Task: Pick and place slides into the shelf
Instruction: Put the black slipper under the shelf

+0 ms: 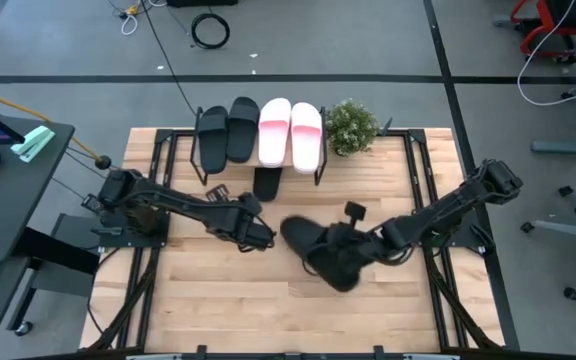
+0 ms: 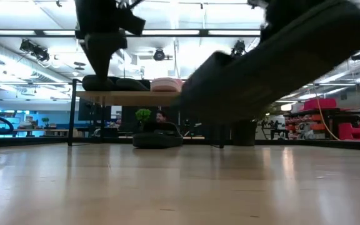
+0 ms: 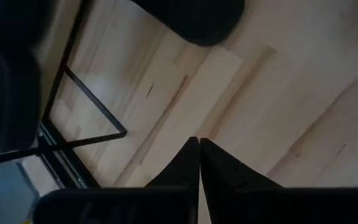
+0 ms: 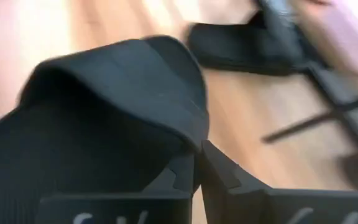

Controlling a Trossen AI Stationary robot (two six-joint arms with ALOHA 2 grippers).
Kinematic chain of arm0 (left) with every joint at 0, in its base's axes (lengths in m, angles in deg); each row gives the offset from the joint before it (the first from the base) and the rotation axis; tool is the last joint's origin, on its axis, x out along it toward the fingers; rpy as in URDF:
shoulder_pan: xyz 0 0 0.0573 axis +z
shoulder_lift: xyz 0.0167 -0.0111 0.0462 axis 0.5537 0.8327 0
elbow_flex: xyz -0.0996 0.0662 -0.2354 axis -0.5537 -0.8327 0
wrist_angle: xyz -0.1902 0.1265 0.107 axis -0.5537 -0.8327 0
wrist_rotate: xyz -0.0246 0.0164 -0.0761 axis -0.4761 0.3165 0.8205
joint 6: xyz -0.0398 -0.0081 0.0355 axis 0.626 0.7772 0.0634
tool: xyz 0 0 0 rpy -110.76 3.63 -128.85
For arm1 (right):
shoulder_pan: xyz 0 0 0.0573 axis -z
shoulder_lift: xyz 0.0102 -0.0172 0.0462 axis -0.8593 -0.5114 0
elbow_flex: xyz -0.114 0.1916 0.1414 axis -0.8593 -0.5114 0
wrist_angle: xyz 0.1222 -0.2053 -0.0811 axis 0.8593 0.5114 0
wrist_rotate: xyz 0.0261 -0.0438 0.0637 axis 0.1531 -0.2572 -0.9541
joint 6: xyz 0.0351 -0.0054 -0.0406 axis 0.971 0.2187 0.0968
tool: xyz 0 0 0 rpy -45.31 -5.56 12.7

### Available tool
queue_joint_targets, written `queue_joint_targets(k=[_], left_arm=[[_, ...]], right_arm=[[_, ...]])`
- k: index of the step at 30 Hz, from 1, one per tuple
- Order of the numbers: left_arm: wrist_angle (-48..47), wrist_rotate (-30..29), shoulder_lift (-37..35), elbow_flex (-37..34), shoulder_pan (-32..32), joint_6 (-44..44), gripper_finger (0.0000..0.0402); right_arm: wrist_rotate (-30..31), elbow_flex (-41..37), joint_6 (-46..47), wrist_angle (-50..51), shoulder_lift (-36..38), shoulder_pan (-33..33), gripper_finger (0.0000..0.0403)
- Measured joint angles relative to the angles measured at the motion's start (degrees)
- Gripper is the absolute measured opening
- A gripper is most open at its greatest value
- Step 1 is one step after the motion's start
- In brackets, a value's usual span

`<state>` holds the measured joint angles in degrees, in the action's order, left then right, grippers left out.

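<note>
Carrying step now: right gripper (image 1: 360,243) clamped on the strap of a black slide (image 1: 320,255), lifted off the tabletop (image 1: 218,300) near the middle. Left gripper (image 1: 268,238) shut on nothing, just beside. Shelf (image 1: 268,190) at the back with four slides (image 1: 260,130) on top, one black below. Next, probably: swing over, slip into the lower tier beside that one.

Slides: 6 total. 4 black: 2 on shelf top (image 1: 226,130), 1 under the shelf (image 1: 267,184), 1 in the right gripper. 2 pale pink (image 1: 290,131). Shelf (image 1: 318,176): 1. Potted plant (image 1: 351,127): 1. Arms: 2.
</note>
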<state>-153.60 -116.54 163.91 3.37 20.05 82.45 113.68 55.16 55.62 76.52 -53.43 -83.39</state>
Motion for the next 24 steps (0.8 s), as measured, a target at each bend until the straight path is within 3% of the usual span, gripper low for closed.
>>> queue_joint_targets(k=[6,14,24], left_arm=[[0.27,-2.47,-3.4,0.02,-1.19,1.04,0.0007],[0.63,-4.83,-4.96,0.04,-0.74,0.93,0.0018],[0.09,-7.42,-4.96,0.04,-0.51,0.3,0.0007]], right_arm=[[2.77,-0.13,-1.87,-1.43,-2.2,8.76,0.0011],[0.47,-0.09,-6.48,-12.09,-8.93,17.49,0.0011],[5.11,1.88,-5.19,-13.42,-12.8,20.52,0.0011]])
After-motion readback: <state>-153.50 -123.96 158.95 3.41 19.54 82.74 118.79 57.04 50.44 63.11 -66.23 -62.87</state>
